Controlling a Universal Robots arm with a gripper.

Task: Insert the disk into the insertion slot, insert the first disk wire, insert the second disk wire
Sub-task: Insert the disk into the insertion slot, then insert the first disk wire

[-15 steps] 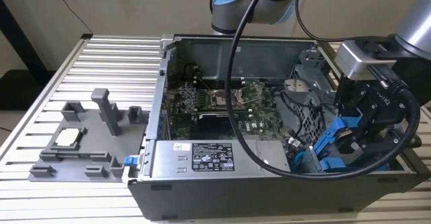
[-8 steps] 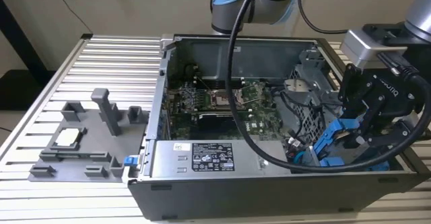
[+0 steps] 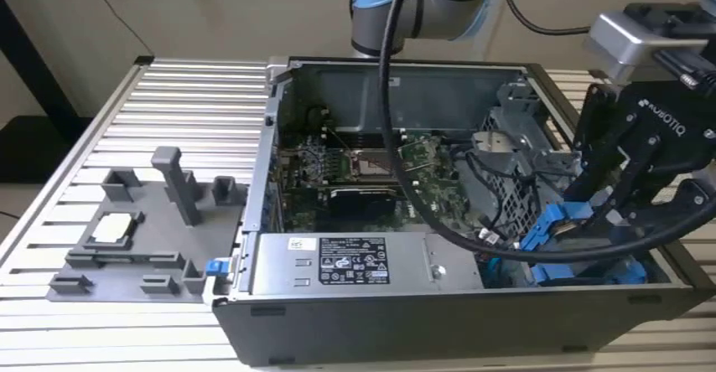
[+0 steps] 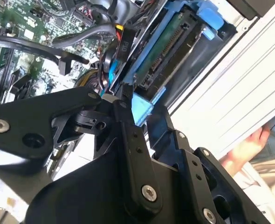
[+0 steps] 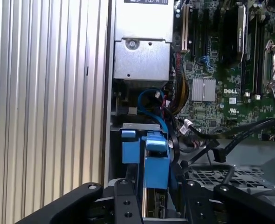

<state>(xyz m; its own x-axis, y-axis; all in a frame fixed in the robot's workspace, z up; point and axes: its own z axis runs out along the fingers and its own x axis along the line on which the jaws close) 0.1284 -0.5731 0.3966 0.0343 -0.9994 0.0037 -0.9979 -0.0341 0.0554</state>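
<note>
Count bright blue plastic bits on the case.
3: disk's blue carrier frame in the jaws; strip below it; small tab beside the grey plastic tray. More may be hidden.

Blue-framed disk [image 5: 156,161], black end effector [image 4: 144,113], green motherboard [image 5: 221,93], ribbed silver table [image 5: 44,93].

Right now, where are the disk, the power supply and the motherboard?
the disk [image 5: 156,163]: first wrist view, on its blue carrier frame.
the power supply [image 3: 453,259]: exterior view, on its bare metal face.
the motherboard [image 5: 202,112]: first wrist view, on green board.
</note>
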